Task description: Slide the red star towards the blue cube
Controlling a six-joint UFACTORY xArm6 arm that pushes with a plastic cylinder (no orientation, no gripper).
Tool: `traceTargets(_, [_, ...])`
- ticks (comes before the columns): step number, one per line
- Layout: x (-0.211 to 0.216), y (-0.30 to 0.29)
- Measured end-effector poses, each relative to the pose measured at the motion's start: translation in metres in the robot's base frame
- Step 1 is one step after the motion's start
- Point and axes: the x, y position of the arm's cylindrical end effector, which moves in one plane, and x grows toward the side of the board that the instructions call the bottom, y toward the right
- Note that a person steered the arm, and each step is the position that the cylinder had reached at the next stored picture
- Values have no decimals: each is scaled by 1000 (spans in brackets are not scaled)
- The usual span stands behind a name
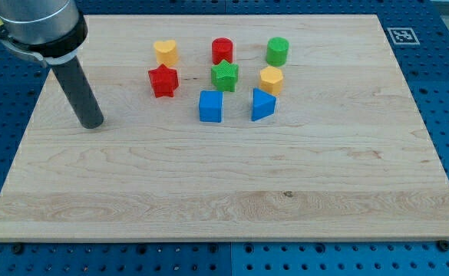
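The red star (163, 80) lies on the wooden board in the upper middle-left. The blue cube (210, 106) sits to its right and slightly lower, about a block's width away. My tip (93, 123) rests on the board well to the left of the red star and a little lower, touching no block.
A yellow heart (166, 51), a red cylinder (222, 50) and a green cylinder (278, 50) form the top row. A green star (225, 77) and a yellow hexagon block (271, 79) sit below them. A blue triangular block (262, 104) lies right of the blue cube.
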Motion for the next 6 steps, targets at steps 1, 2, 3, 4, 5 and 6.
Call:
traceTargets(1, [-7, -17])
traceTargets(2, [-17, -18])
traceTargets(3, [-71, -8])
traceTargets(4, [-77, 14])
traceTargets(5, [-103, 35])
traceTargets(6, [-107, 73])
